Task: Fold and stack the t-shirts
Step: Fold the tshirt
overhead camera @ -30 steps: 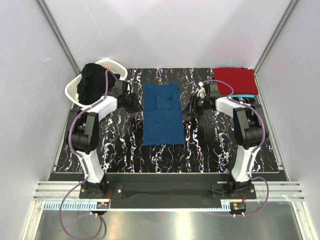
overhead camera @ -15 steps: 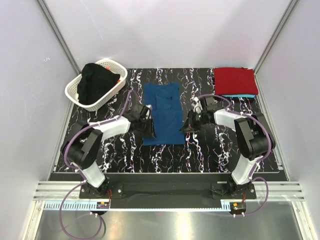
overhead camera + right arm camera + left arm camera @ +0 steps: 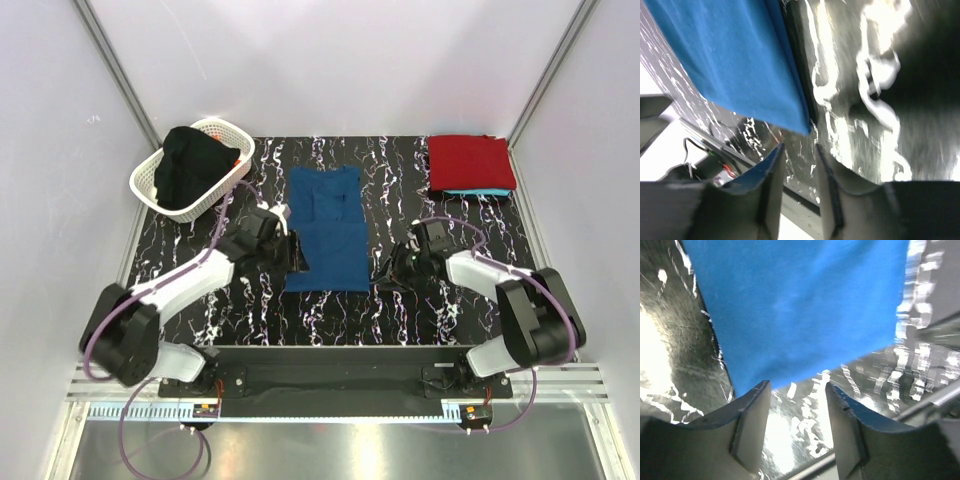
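A blue t-shirt (image 3: 325, 230) lies flat on the black marbled table (image 3: 250, 320), folded into a long narrow strip. My left gripper (image 3: 297, 260) sits at its near left corner and is open. In the left wrist view the shirt's hem (image 3: 800, 305) lies just beyond the left gripper (image 3: 797, 386), with only table between the fingers. My right gripper (image 3: 385, 280) is by the near right corner. In the right wrist view the right gripper (image 3: 799, 148) is open by a narrow gap, just short of the shirt's corner (image 3: 735, 60). A folded red t-shirt (image 3: 470, 160) rests on a turquoise one (image 3: 480, 191) at the far right.
A white lattice basket (image 3: 150, 180) stands at the far left with a dark garment (image 3: 190, 165) heaped in it. Grey walls close in the table on three sides. The arms' bases and a metal rail (image 3: 330, 385) run along the near edge.
Both grippers have slid along the blue shirt's sides from its middle to its near corners. The left jaws have spread wider. The shirt has not moved.
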